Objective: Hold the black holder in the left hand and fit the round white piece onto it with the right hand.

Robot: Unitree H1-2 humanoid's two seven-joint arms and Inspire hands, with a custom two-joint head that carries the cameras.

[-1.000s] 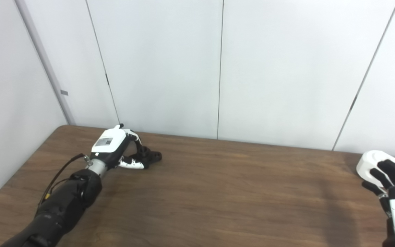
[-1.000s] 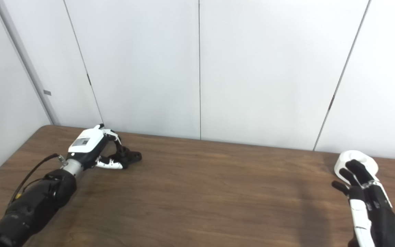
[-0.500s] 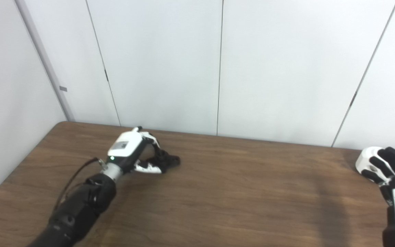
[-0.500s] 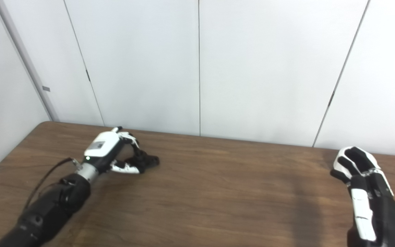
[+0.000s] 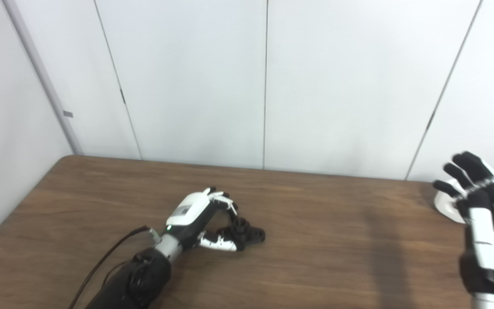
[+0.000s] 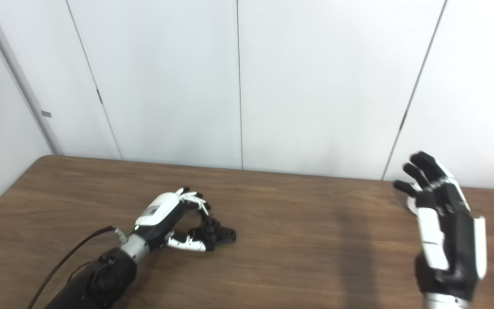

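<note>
On the dark brown wooden desk (image 5: 315, 257), left of centre, the left hand (image 5: 200, 216) lies low with its fingers and thumb curled around the small black plastic holder (image 5: 247, 231), which rests on the desk surface; the holder's free end juts out to the right, toward the middle of the desk. Whether the holder is lifted at all cannot be told, though it looks to be touching the wood.

Far to the right, near the back edge by the white panelled wall (image 5: 272, 77), sits the round white plastic piece (image 5: 446, 205), mostly hidden behind the right hand (image 6: 442, 214). That hand is raised upright above the desk, fingers spread apart and holding nothing, its fingertips (image 6: 420, 161) standing in front of and above the piece.

The white piece lies just beyond and below the right hand, well apart from the holder across the desk. My judgement is that the right hand must first drop forward and down to close on the piece, then carry it leftward to the holder's open end.
</note>
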